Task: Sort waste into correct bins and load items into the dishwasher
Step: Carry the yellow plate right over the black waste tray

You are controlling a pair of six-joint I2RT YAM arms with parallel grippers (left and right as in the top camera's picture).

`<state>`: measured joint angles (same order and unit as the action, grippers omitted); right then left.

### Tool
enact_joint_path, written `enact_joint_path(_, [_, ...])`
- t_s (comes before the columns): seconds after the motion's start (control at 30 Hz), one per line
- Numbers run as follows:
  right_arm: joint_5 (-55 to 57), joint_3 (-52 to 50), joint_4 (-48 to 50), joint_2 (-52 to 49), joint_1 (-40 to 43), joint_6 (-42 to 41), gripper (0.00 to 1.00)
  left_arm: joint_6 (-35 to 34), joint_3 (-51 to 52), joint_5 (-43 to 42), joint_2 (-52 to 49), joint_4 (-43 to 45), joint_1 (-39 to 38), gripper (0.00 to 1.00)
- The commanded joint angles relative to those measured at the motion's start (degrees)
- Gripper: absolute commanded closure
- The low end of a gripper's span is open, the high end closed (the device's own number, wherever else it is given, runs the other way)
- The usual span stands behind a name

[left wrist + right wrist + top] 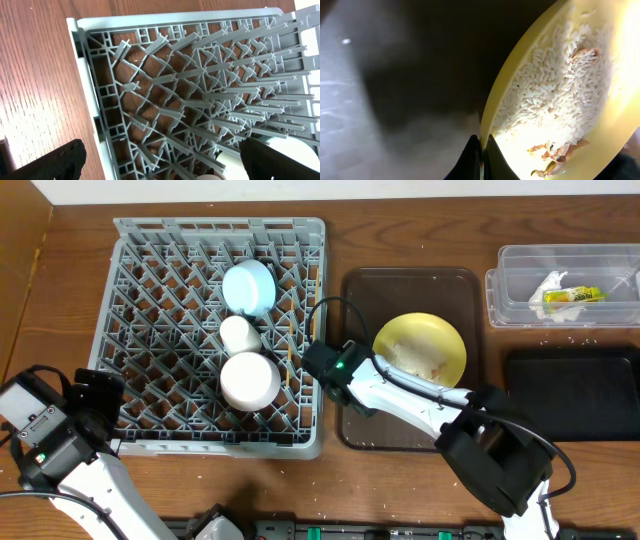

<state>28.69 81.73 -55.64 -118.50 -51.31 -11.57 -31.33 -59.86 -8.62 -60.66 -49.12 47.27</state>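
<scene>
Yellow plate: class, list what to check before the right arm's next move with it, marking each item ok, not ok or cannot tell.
1. Right gripper pinching the rim of the yellow plate: ok.
2. Plate cleared of rice: not ok, rice covers it.
3. Black tub open and unblocked: ok.
4. Left gripper away from the plate: ok, open above a corner of the dish rack.
5. Rack room for the plate: ok, left side bare.
6. Plate lifted off the brown tray: cannot tell.
</scene>
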Motion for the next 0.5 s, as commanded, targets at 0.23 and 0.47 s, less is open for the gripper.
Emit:
enact_joint_path(0.23, [10.93,5.84,-2.05,-0.35,-0.5,-6.4,0.99,-0.07,-1.36,0.17,0.04,-0.13,0.35,0.0])
enact_joint_path(0.47, [12.57,14.05,-6.34,-0.35,0.81,-12.17,0.99,-0.07,-1.36,0.17,0.04,-0.13,0.35,0.0])
